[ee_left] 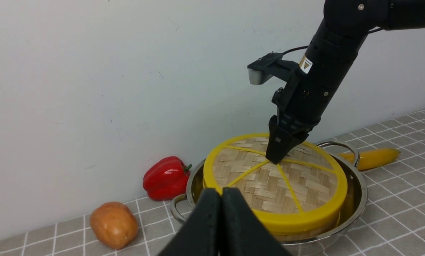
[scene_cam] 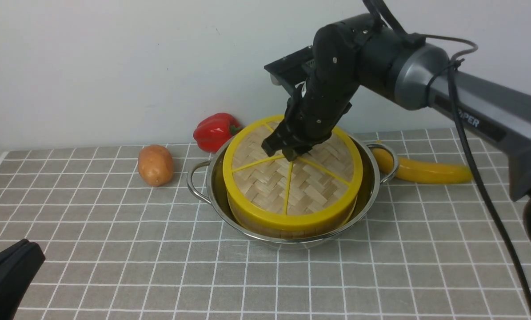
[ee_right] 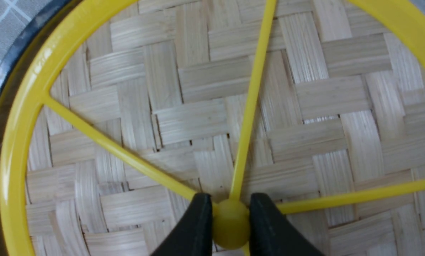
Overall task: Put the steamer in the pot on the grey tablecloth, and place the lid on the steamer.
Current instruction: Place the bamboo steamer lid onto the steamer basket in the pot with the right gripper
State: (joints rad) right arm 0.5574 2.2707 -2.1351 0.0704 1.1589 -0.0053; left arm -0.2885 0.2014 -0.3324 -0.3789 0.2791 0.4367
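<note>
Right gripper (ee_right: 230, 203): clamped on flat woven-bamboo lid's (scene_cam: 292, 182) yellow knob (ee_right: 230, 224).
Left gripper (ee_left: 221, 193): closed, empty, between 8 and 9 o'clock of shiny steel pot (scene_cam: 368, 186).
Release: once level on round bamboo steamer (scene_cam: 287, 231), open, rise straight.

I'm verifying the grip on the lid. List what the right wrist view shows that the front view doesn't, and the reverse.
Only right wrist: the right gripper with its fingers pinching the yellow knob of the lid from both sides. Only front: the steamer wall under the lid, the loop handles of the pot, the potato, red pepper and banana. Both: the lid's woven top with yellow spokes, and grey tablecloth.
</note>
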